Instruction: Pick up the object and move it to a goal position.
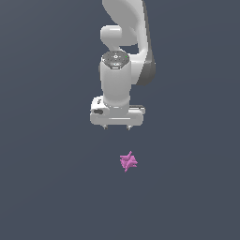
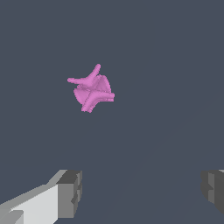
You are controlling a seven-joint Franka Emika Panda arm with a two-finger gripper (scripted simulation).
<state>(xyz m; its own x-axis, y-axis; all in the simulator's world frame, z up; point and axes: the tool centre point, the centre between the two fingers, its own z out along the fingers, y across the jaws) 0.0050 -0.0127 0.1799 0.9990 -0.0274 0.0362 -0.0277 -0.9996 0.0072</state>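
Lying on the flat dark grey surface [image 1: 51,187], the object [image 1: 128,161] is seen below the gripper [image 1: 116,127] and well apart from it, offset slightly toward the exterior view's right of the fingertip midpoint. In the wrist view the object [image 2: 92,90], a magenta-pink spiky lump with short prongs, is shown ahead of the fingers [image 2: 70,194], outside the gap between them. The gripper [image 2: 140,192] is spread wide; nothing is held and nothing is touched by either finger.
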